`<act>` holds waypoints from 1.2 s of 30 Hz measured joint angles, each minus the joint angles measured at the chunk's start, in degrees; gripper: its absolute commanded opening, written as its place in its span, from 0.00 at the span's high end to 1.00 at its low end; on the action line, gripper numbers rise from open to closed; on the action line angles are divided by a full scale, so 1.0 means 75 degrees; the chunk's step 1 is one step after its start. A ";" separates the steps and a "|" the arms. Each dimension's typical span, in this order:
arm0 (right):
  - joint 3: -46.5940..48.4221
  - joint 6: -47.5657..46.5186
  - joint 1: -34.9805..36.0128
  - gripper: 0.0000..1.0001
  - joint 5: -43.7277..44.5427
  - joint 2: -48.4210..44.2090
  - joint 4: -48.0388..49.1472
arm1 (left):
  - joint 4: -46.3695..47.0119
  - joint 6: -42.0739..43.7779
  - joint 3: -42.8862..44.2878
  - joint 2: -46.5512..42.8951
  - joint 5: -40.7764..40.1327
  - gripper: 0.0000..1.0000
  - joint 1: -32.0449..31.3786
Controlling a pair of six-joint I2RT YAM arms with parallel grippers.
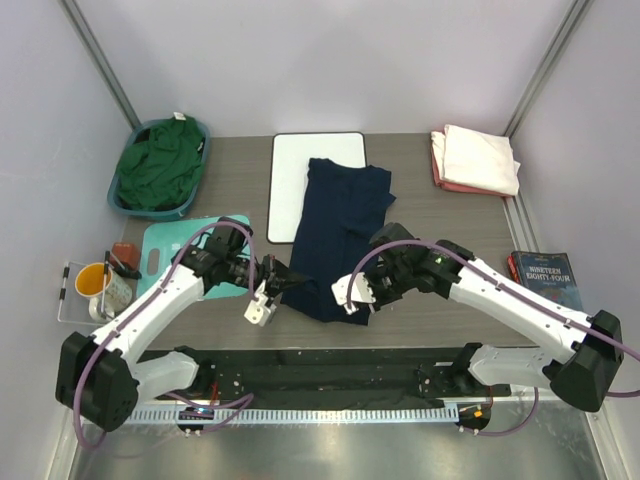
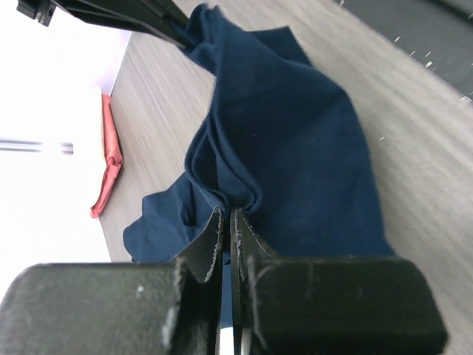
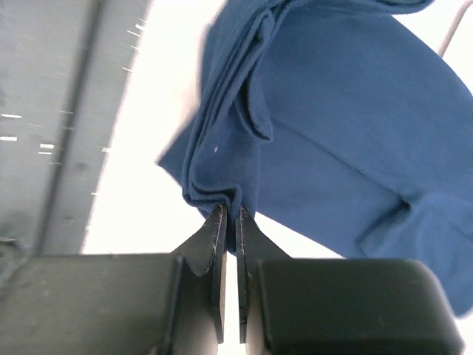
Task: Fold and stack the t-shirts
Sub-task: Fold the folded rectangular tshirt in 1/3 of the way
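navy t-shirt (image 1: pixel 340 220) lies lengthwise, near to far

Bright even overhead light, soft shadows, wrist views blown out white, blurred up close

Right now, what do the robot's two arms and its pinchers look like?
The left arm and right arm are smooth white tubes joined by chunky black joints. Thin purple cables loop along both. The left gripper and right gripper are black, each a blocky body with two flat, thin, pointed fingers.
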 measured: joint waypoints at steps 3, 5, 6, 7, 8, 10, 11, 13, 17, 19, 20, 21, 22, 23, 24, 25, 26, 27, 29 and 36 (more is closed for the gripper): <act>-0.0236 -0.0064 -0.0117 0.99 0.0405 0.0000 0.0516 | 0.0382 -0.0055 0.0015 0.0297 -0.0076 1.00 0.0000; -0.0382 -0.0125 -0.0221 0.99 0.0644 0.0000 0.0866 | 0.0664 -0.0137 0.0023 0.0449 -0.0122 1.00 0.0000; -0.0428 -0.0152 -0.0280 0.99 0.0755 0.0003 0.1035 | 0.0799 -0.0187 0.0029 0.0507 -0.0152 1.00 0.0000; -0.0446 -0.0184 -0.0347 0.99 0.0839 0.0009 0.1151 | 0.0953 -0.0230 0.0044 0.0577 -0.0187 1.00 0.0000; -0.0452 -0.0213 -0.0420 0.99 0.0921 0.0029 0.1276 | 0.1075 -0.0265 0.0055 0.0638 -0.0210 1.00 0.0000; -0.0449 -0.0321 -0.0589 0.99 0.1046 0.0128 0.1562 | 0.1451 -0.0393 0.0093 0.0825 -0.0265 1.00 0.0012; -0.0449 -0.0361 -0.0673 0.99 0.1116 0.0213 0.1679 | 0.1644 -0.0431 0.0105 0.0938 -0.0291 1.00 0.0035; -0.0449 -0.0443 -0.0825 0.99 0.1207 0.0376 0.1865 | 0.2022 -0.0510 0.0149 0.1212 -0.0356 1.00 0.0093; -0.0446 -0.0629 -0.1142 0.99 0.1332 0.0758 0.2171 | 0.2739 -0.0635 0.0396 0.1988 -0.0510 1.00 0.0286; -0.0411 -0.0755 -0.1317 0.99 0.1370 0.0979 0.2299 | 0.3057 -0.0659 0.0562 0.2390 -0.0595 1.00 0.0396; -0.0393 -0.0799 -0.1390 0.99 0.1384 0.1078 0.2363 | 0.3229 -0.0664 0.0647 0.2588 -0.0632 1.00 0.0446; -0.0361 -0.0851 -0.1483 0.99 0.1399 0.1189 0.2404 | 0.3363 -0.0676 0.0740 0.2777 -0.0664 1.00 0.0493; -0.0318 -0.0906 -0.1568 0.99 0.1405 0.1297 0.2460 | 0.3497 -0.0699 0.0833 0.2955 -0.0691 1.00 0.0545; -0.0274 -0.0953 -0.1649 0.99 0.1428 0.1393 0.2521 | 0.3649 -0.0734 0.0933 0.3130 -0.0714 1.00 0.0592; -0.0236 -0.1000 -0.1731 0.99 0.1431 0.1498 0.2608 | 0.3756 -0.0761 0.1020 0.3284 -0.0752 1.00 0.0638; -0.0192 -0.1037 -0.1810 0.99 0.1445 0.1597 0.2687 | 0.3864 -0.0781 0.1122 0.3442 -0.0758 1.00 0.0682; -0.0146 -0.1078 -0.1871 0.99 0.1457 0.1696 0.2760 | 0.3966 -0.0793 0.1215 0.3582 -0.0766 1.00 0.0717; -0.0093 -0.1131 -0.1932 0.99 0.1466 0.1801 0.2841 | 0.4054 -0.0793 0.1285 0.3701 -0.0772 1.00 0.0752; 0.0023 -0.1189 -0.2025 0.99 0.1489 0.2008 0.2970 | 0.4147 -0.0787 0.1396 0.3876 -0.0787 0.96 0.0799; 0.0399 -0.1224 -0.2209 0.48 0.1699 0.2862 0.3558 | 0.4401 -0.0589 0.1623 0.4395 -0.0784 0.70 0.0924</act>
